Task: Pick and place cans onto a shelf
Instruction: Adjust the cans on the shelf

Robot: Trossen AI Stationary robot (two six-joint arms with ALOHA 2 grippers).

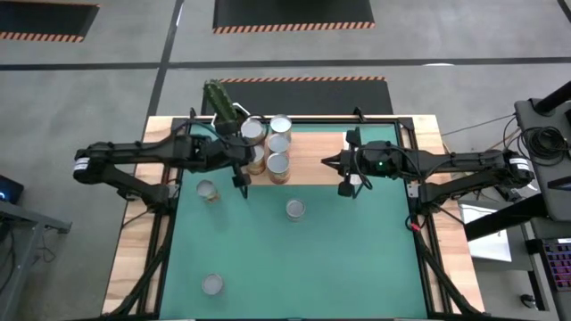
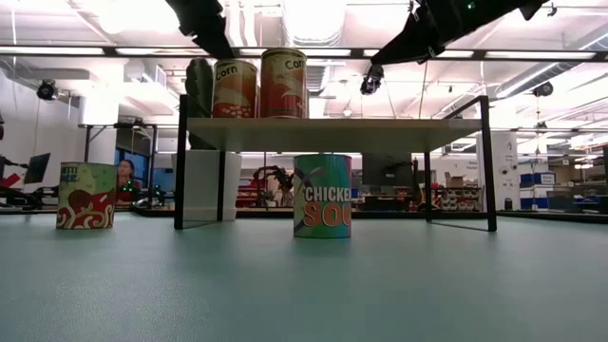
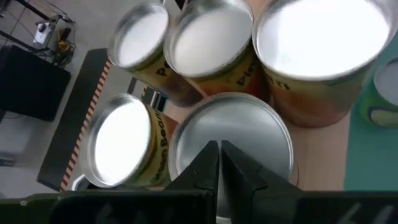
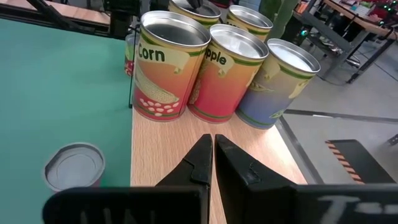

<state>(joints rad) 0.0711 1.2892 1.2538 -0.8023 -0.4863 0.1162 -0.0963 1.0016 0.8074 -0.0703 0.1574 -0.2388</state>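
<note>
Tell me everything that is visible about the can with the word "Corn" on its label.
The Corn can is a small upright metal cylinder with a silvery round top inside a raised rim. Its label fades from yellow at the top to orange-red below, with a green band under the rim and a drawing of a corn cob. It stands on the light-wood shelf, at the end of a row, close against a can whose label ends in "pple". No gripper touches it.
</note>
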